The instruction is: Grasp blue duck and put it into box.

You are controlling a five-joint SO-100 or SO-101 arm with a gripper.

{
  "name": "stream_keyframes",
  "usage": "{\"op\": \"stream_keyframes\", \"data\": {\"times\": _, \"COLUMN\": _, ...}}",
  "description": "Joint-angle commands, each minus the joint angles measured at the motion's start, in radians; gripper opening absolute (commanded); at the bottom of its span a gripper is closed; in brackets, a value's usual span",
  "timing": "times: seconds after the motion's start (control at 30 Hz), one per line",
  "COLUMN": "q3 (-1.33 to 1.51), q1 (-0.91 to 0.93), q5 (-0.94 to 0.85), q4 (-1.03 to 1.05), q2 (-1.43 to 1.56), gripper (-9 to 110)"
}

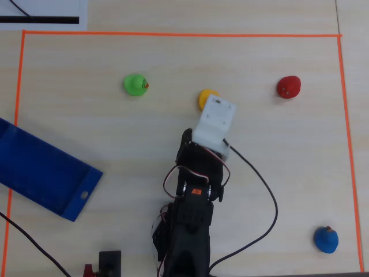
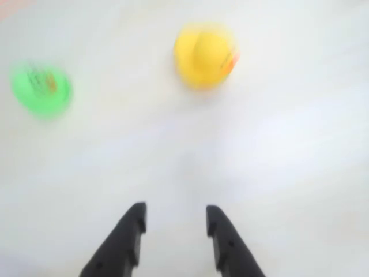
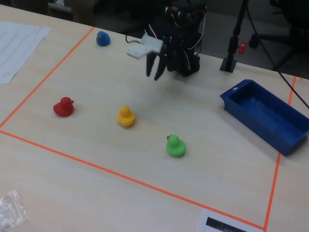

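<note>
A: Overhead view, left to right, quick. What's first?
B: The box [image 1: 40,167] at the left edge, lying at an angle and partly cut off by the frame, slot handle at its lower-right end. Nothing visible in it.
A: Next?
B: Green duck [image 1: 135,85] up top, then yellow duck [image 1: 206,98], partly under the white camera mount [image 1: 215,122] on the arm [image 1: 193,202]. Red duck [image 1: 289,87] further right.
A: And the blue duck [image 1: 326,239]?
B: Bottom right corner, just inside the orange tape [image 1: 348,144], well apart from the arm and from the box. Sitting on the table [image 1: 104,133], untouched.
A: Fingers [image 2: 176,218]?
B: Wrist view shows the two black tips apart, holding nothing, bare table between them. Yellow duck [image 2: 203,55] is ahead of them, green duck [image 2: 41,89] off to the left, both blurred.
A: Fixed view agrees?
B: Yes. Fingers [image 3: 157,72] hang above the table, pointing down, clear of every duck. Blue duck [image 3: 102,38] is far left of the arm there, box [image 3: 265,116] on the right.
</note>
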Motion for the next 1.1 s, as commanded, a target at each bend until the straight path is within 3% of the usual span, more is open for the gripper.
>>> {"op": "stream_keyframes", "data": {"times": 0.0, "q3": -0.440, "q1": 0.095, "q5": 0.009, "q4": -0.025, "q2": -0.213, "gripper": 14}}
{"op": "stream_keyframes", "data": {"times": 0.2, "q3": -0.782, "q1": 0.407, "q5": 0.000, "q4": 0.069, "q2": -0.445, "gripper": 16}}
{"op": "stream_keyframes", "data": {"times": 0.5, "q3": -0.884, "q1": 0.877, "q5": 0.044, "q4": -0.008, "q2": -0.627, "gripper": 18}}
{"op": "stream_keyframes", "data": {"times": 0.73, "q3": -0.891, "q1": 1.164, "q5": 0.034, "q4": -0.167, "q2": -0.750, "gripper": 31}}
{"op": "stream_keyframes", "data": {"times": 1.07, "q3": -0.902, "q1": 1.399, "q5": 0.066, "q4": -0.482, "q2": -0.948, "gripper": 34}}
